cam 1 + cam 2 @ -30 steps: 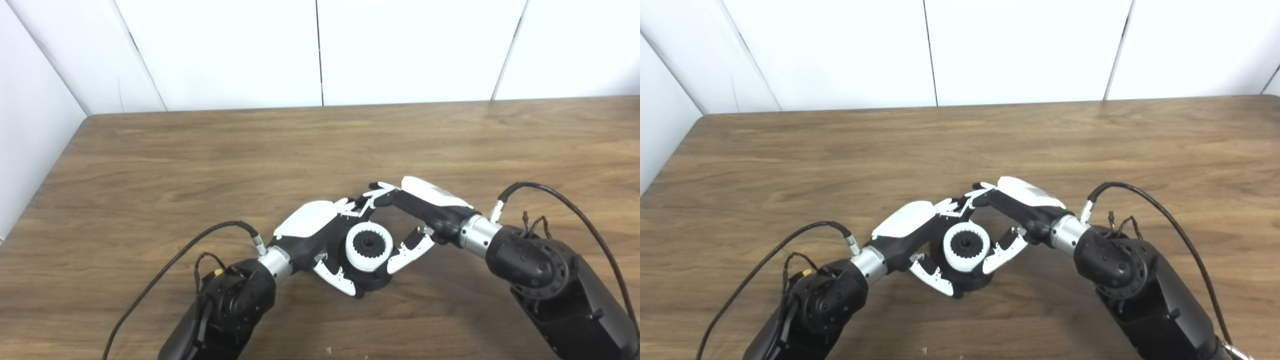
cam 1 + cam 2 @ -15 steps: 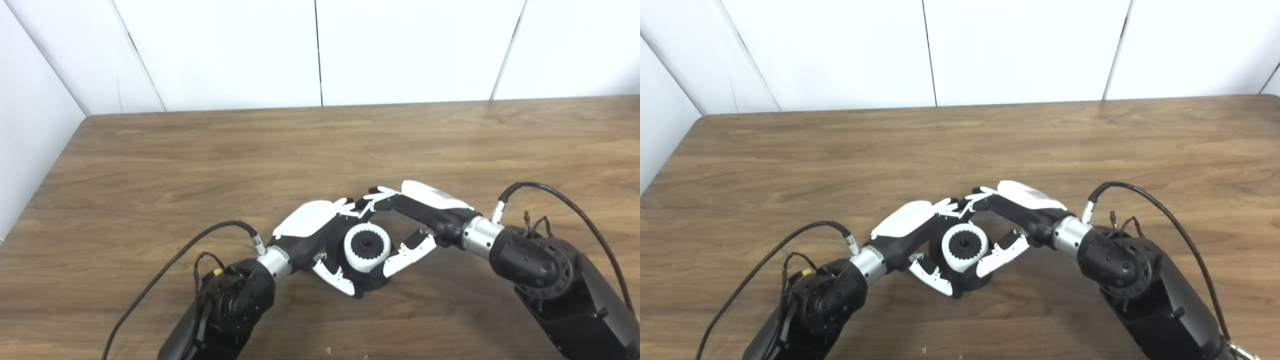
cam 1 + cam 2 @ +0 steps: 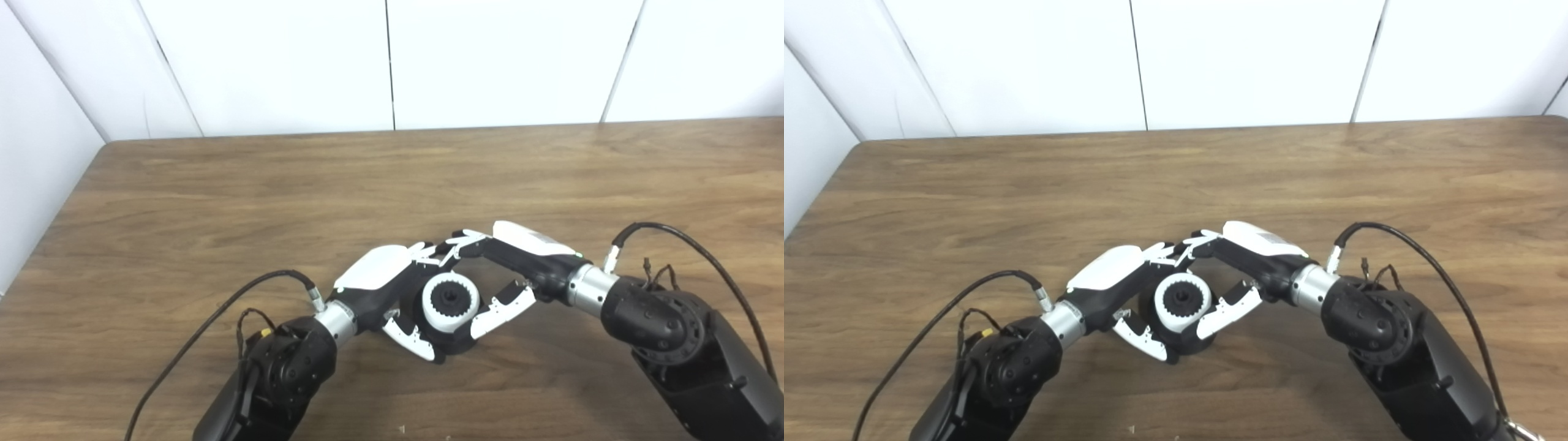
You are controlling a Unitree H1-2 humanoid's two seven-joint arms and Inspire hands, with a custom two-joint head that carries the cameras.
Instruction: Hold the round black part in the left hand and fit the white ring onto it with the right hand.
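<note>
Near the front middle of the wooden bench, the left hand is wrapped around the round black part, thumb under its near side. The white ring sits on the part's toothed black hub. The right hand grips the ring, its thumb against the ring's right side.

Wooden table — round black part

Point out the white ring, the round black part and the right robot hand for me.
white ring (image 3: 429,313): left eye view, on the ring's lower left rim.
round black part (image 3: 456,347): left eye view, on its base below the ring.
right robot hand (image 3: 520,257): left eye view, on the hand's back.
</note>
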